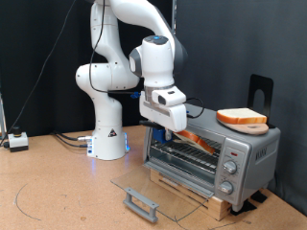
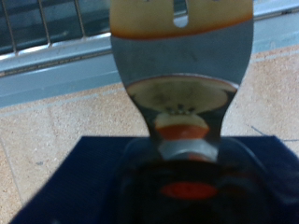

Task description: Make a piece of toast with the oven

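Gripper [image 1: 173, 127]: at the oven [image 1: 213, 153] mouth, door [image 1: 158, 190] open; finger spread cannot be told.
Piece of toast [image 1: 197, 141]: directly ahead (long axis running inward).

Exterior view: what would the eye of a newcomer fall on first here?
The white arm bends down from the middle of the exterior view and puts its gripper at the open mouth of the oven, on the right, whose glass door lies folded down. A piece of toast rests on the oven's roof, and an orange-brown flat piece slants inside the opening.
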{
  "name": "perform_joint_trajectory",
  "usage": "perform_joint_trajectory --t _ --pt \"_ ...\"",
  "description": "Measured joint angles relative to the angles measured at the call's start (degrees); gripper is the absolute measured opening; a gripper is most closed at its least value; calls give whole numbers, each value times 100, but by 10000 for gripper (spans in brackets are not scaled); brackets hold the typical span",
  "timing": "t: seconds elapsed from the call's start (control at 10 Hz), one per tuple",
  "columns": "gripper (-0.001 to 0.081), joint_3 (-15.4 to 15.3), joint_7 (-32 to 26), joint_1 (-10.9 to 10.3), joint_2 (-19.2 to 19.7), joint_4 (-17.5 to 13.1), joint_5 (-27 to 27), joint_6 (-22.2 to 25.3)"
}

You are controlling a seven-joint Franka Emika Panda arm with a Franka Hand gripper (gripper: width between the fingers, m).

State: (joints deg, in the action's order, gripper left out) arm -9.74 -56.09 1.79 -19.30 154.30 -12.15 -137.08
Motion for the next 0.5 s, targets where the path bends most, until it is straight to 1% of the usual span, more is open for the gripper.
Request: perform_joint_trajectory --t 0.3,0.5 --pt "397 -28 26 13 156 -32 26 42" --pt "397 16 -14 115 336 -29 150 33"
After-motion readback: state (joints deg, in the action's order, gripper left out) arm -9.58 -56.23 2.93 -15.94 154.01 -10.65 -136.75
